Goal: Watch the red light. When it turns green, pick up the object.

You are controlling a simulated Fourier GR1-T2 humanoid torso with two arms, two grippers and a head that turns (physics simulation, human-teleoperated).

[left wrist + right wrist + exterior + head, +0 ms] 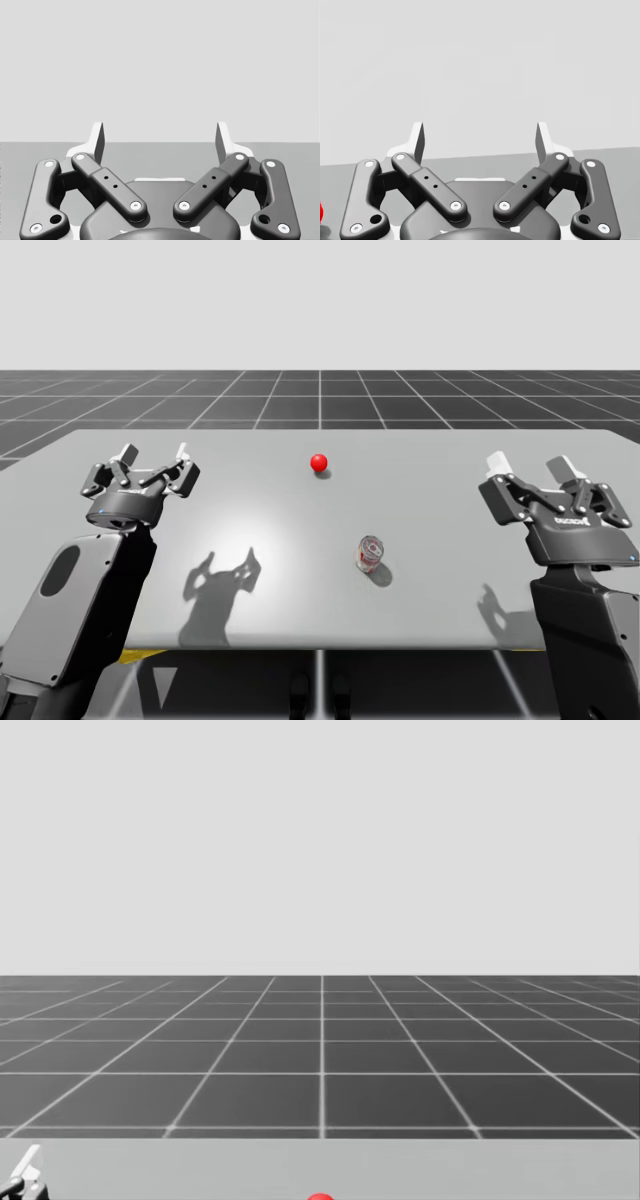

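Can (370,553), silvery cylinder, near red light (319,462) in high view; left gripper (155,452), right gripper (530,465) both wide.

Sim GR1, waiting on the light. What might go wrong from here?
1. The light is red; reaching now would jump the cue.
2. In the head view the light sits cut off at the bottom edge, so the switch to green might be missed.
3. The can is small and looks upright; the open right pincer, seemingly the nearer one, might tip it on a sideways approach.
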